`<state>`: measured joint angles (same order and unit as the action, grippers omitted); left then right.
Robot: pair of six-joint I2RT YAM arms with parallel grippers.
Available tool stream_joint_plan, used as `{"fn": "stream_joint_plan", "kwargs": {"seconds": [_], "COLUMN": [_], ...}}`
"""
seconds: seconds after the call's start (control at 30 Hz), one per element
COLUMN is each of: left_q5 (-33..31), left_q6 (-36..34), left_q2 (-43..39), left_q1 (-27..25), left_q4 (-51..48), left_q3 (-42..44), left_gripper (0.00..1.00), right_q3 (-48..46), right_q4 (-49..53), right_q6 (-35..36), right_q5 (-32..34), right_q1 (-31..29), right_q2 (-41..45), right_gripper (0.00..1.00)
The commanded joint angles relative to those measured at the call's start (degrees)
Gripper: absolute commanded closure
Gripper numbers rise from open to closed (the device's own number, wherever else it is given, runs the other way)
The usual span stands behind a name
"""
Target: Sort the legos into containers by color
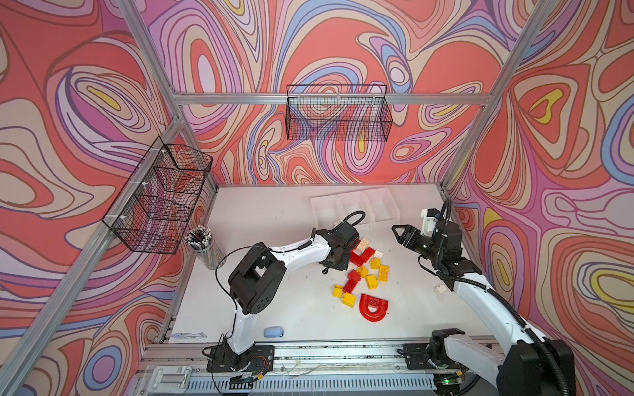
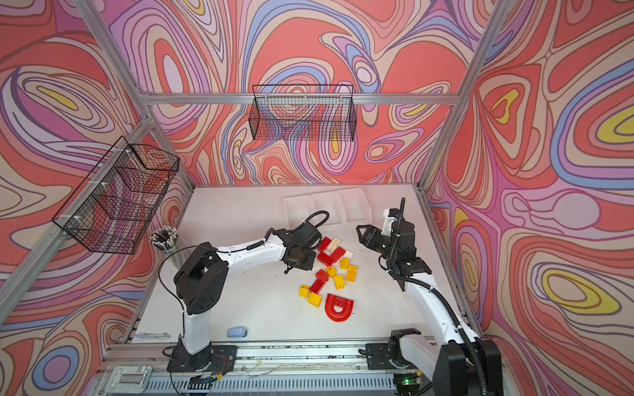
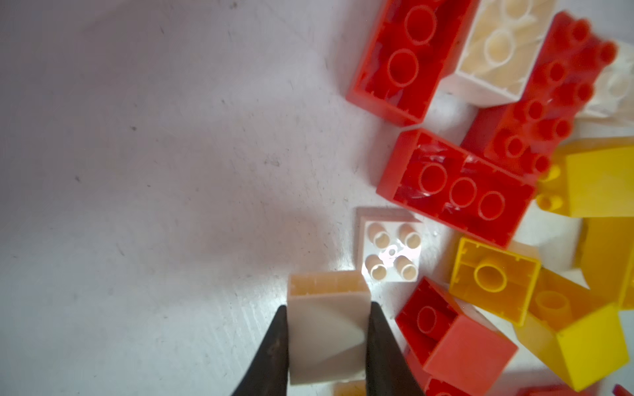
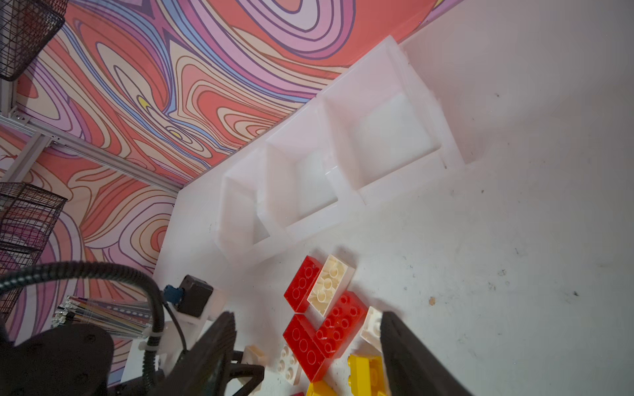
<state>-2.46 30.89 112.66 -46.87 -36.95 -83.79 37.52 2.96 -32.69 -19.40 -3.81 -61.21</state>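
At the left edge of the brick pile, mid-frame in both top views, a cream-white brick (image 3: pixel 327 329) sits pinched on its smooth sides by the left claw (image 3: pixel 327 307), which is closed snugly on it. A studded white brick (image 3: pixel 391 250) and a red brick (image 3: pixel 456 339) lie just beside, so lift straight up before swinging toward the empty-looking containers (image 1: pixel 380 209) higher in the frame. Right of the pile, the right claw (image 1: pixel 398 230) hangs part-open, holding nothing.
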Motion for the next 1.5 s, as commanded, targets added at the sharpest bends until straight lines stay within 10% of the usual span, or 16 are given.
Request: {"fn": "stream_joint_plan", "kwargs": {"seconds": [0.0,0.7,0.9,1.2,1.47], "left_q5": [-2.9,-2.2,-2.1,-1.5,1.1], "left_q6": [-2.3,-6.9,-6.9,-8.4,-7.1], "left_q2": [-2.7,21.7,22.4,14.1,-16.5], "left_q1": [1.8,14.4,15.8,15.7,15.8], "left_q4": [-4.7,-11.4,-11.0,-15.0,-8.5], "left_q3": [-5.4,-45.2,-47.0,-43.4,-12.5], "left_gripper": [0.75,0.73,0.44,0.14,0.14], "right_q3": [-2.3,-8.6,-8.4,-5.2,3.6], "right_q4": [-0.8,4.2,5.2,11.7,28.2], "right_q6": [-0.3,-0.3,-0.8,-1.2,0.3], "right_q5": [-2.0,-3.7,-3.0,2.4,19.3], "right_q1": [0.0,0.1,0.0,0.0,0.0], "right_q2": [1.4,8.9,8.5,8.9,6.6], "right_gripper": [0.3,0.3,0.3,0.31,0.33]}}
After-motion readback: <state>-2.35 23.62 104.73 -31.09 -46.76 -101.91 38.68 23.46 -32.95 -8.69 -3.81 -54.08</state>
